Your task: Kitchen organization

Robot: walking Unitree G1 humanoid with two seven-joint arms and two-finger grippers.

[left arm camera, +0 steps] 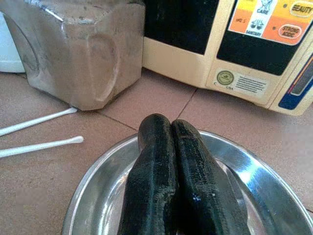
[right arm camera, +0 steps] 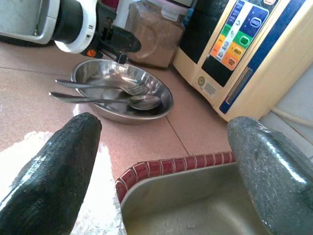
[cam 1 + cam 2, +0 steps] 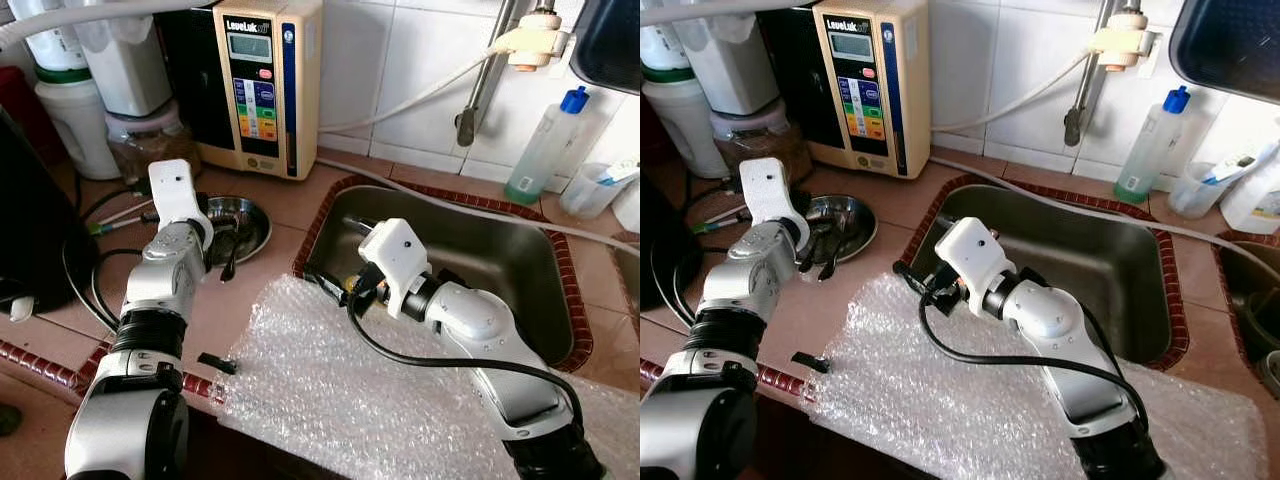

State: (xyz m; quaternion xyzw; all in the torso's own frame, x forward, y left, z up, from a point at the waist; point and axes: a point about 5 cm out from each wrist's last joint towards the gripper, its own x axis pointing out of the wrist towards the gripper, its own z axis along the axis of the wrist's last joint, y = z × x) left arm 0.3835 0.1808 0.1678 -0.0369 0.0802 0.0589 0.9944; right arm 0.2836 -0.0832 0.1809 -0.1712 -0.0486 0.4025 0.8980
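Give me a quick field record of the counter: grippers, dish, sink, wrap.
left gripper: fingers pressed together, over the steel dish
right gripper: fingers spread, at the sink's near-left corner
steel dish: on the counter before the water machine, holds a fork and a spoon
sink: looks bare inside
bubble wrap: spread on the counter's front edge
water machine: against the tiled wall

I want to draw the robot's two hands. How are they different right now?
The left gripper has its jaws pressed shut, while the right gripper has its jaws spread wide open. The left hangs over the round shiny metal dish; the right sits at the corner of the steel sink, beside the bubble wrap sheet. Both have long black fingers.
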